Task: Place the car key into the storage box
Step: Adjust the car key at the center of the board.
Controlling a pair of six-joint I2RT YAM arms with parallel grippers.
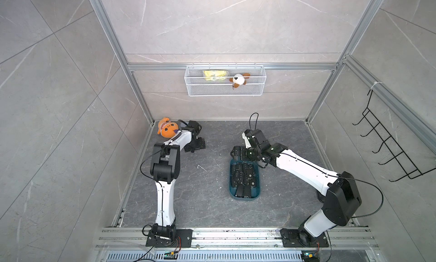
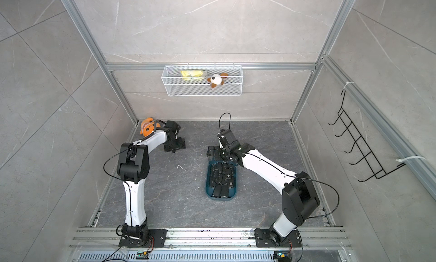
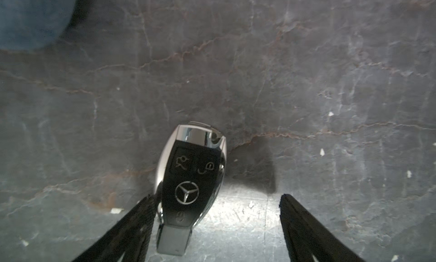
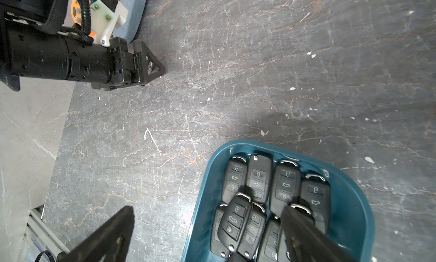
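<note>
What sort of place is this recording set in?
Probably a lab test cell mocked up as a home nook: an aluminium frame holding tile-look wall panels, a wire basket and a black hook rack hung on it, and robot arms bolted to a rail.

Mercedes star (image 3: 187,192) on car key (image 3: 191,165)
</note>
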